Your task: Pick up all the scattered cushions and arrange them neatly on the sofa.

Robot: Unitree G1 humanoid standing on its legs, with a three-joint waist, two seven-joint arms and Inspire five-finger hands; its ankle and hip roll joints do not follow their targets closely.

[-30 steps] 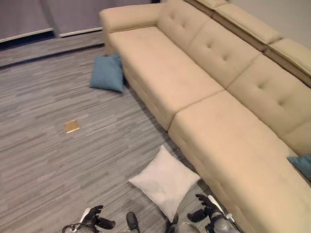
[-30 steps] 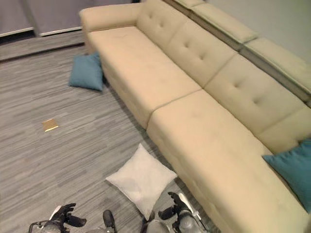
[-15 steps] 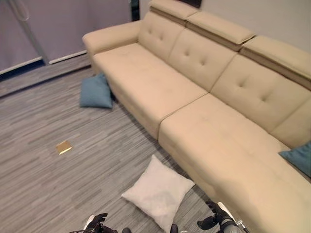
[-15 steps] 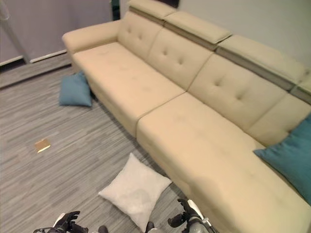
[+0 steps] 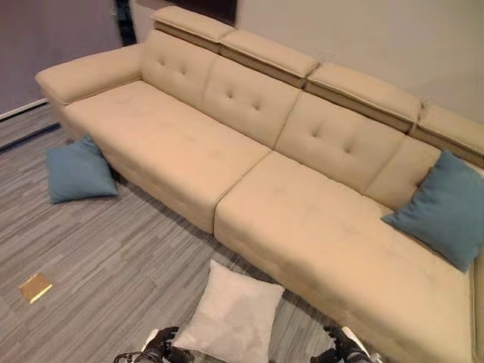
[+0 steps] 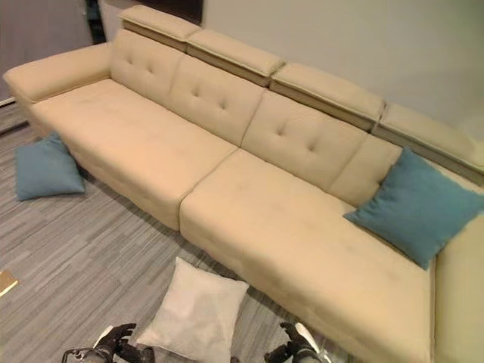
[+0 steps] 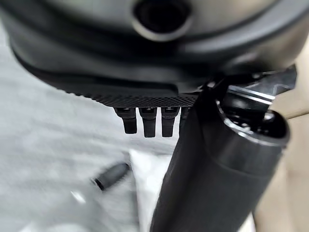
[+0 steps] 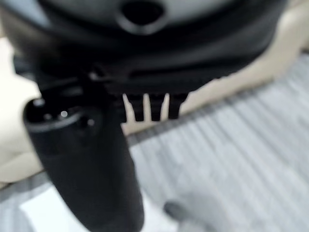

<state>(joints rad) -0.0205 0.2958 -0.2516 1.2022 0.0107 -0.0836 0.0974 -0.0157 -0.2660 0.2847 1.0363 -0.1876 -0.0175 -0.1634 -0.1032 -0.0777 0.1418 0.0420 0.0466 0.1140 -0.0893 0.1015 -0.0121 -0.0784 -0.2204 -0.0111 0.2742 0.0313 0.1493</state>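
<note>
**White cushion lies between the two hands, still on the floor**

Since the earlier frames the camera has swung right and tipped up: the whole scene has slid left, while the cushions themselves lie where they did. One teal cushion (image 6: 414, 206) leans against the backrest at the right end of the sofa (image 5: 174, 151). Another blue cushion (image 5: 77, 172) lies on the floor (image 5: 113, 242) at the left edge of the frame, against the sofa base. A white cushion (image 5: 231, 318) lies flat at bottom centre, just in front of the seat, one corner pointing up toward the sofa. The left hand (image 5: 162, 352) shows at the bottom edge just left of it, the right hand (image 6: 291, 350) at the bottom right; both have loosely curled fingers holding nothing. The left hand looks nearer the white cushion, which sits between the two. A small tan square (image 5: 35, 286) lies on the floor at lower left.
</note>
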